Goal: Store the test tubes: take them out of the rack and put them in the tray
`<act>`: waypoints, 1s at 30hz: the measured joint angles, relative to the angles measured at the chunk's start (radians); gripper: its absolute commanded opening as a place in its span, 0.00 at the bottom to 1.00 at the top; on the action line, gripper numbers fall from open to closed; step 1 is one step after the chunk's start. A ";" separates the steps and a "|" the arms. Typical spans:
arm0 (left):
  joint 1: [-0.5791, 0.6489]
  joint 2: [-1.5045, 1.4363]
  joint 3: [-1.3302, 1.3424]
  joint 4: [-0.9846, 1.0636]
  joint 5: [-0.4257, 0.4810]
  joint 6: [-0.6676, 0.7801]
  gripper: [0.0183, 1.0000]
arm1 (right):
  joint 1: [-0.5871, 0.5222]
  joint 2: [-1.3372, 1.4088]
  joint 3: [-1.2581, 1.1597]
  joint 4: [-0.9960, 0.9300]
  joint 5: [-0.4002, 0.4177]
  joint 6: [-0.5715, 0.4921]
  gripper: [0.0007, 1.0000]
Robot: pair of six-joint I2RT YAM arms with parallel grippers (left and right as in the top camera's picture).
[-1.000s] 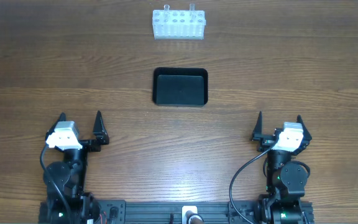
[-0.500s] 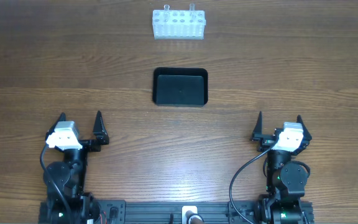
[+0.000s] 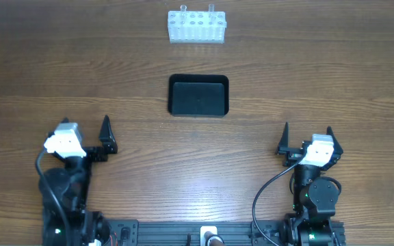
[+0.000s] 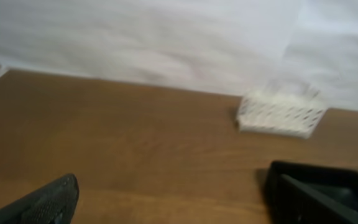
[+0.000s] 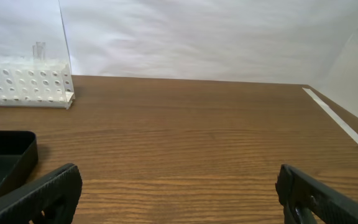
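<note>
Two clear glass test tubes (image 3: 182, 9) await in white perforated rack (image 3: 195, 29) behind black plastic tray (image 3: 198, 96); left gripper (image 3: 85, 127), right gripper (image 3: 308, 130) open-jawed before it, ready to pick

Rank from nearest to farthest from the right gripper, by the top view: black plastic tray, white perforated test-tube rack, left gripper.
From the right gripper:
1. black plastic tray, mid-table
2. white perforated test-tube rack, at the far edge
3. left gripper, opposite near side

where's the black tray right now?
Top view: the black tray sits mid-table, empty, just below the white rack in the picture and apart from it.
</note>
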 measured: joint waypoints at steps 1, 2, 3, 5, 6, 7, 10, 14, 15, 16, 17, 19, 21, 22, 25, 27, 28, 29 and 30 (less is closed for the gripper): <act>-0.012 0.032 0.036 0.001 0.000 0.000 1.00 | 0.000 0.000 0.000 0.000 0.000 0.000 0.99; -0.027 0.072 0.080 0.000 0.000 0.000 1.00 | 0.000 0.000 0.000 0.000 0.000 0.000 0.99; -0.042 0.103 0.114 -0.003 0.000 0.000 1.00 | 0.000 0.000 0.000 0.000 0.000 0.001 0.99; -0.075 0.176 0.191 -0.008 0.000 0.000 1.00 | 0.000 0.000 0.000 0.000 0.000 0.001 0.99; -0.095 0.218 0.237 -0.025 0.000 0.000 1.00 | 0.000 0.000 0.000 0.000 0.000 0.000 0.99; -0.110 0.254 0.274 -0.035 0.000 0.000 1.00 | 0.000 0.000 0.000 0.000 0.000 0.000 0.99; -0.157 0.360 0.382 -0.097 0.000 0.000 1.00 | 0.000 -0.001 0.000 0.000 0.000 0.000 0.99; -0.215 0.502 0.510 -0.137 0.000 0.000 1.00 | 0.000 -0.001 0.000 0.000 0.000 0.000 0.99; -0.229 0.535 0.537 -0.139 0.000 0.000 1.00 | 0.000 -0.001 0.000 0.000 0.000 0.001 0.99; -0.243 0.569 0.567 -0.140 0.000 0.000 1.00 | 0.000 -0.001 0.000 0.000 0.000 0.001 0.99; -0.261 0.606 0.601 -0.139 0.000 0.000 1.00 | 0.000 -0.001 0.000 0.000 0.000 0.000 0.99; -0.296 0.674 0.667 -0.139 0.000 0.000 1.00 | 0.000 -0.001 0.000 0.000 0.000 0.000 0.99; -0.337 0.752 0.740 -0.138 0.000 0.000 1.00 | 0.000 -0.001 0.000 0.000 0.000 0.000 0.99; -0.350 0.778 0.765 -0.138 0.000 -0.002 1.00 | 0.000 -0.001 0.000 0.000 0.000 0.000 0.99; -0.394 0.901 0.870 -0.141 -0.008 -0.038 1.00 | 0.000 -0.001 0.000 0.000 0.000 0.000 0.99; -0.410 0.982 0.939 -0.160 -0.017 -0.073 1.00 | 0.000 -0.001 0.000 0.000 0.000 0.000 0.99; -0.417 1.025 0.975 -0.167 -0.022 -0.086 1.00 | 0.000 -0.001 0.000 0.000 0.000 0.000 0.99; -0.423 1.070 1.014 -0.189 -0.025 -0.098 1.00 | 0.000 -0.001 0.000 0.000 0.000 0.000 0.99; -0.430 1.113 1.052 -0.211 -0.031 -0.107 1.00 | 0.000 -0.001 0.000 0.000 0.000 0.000 0.99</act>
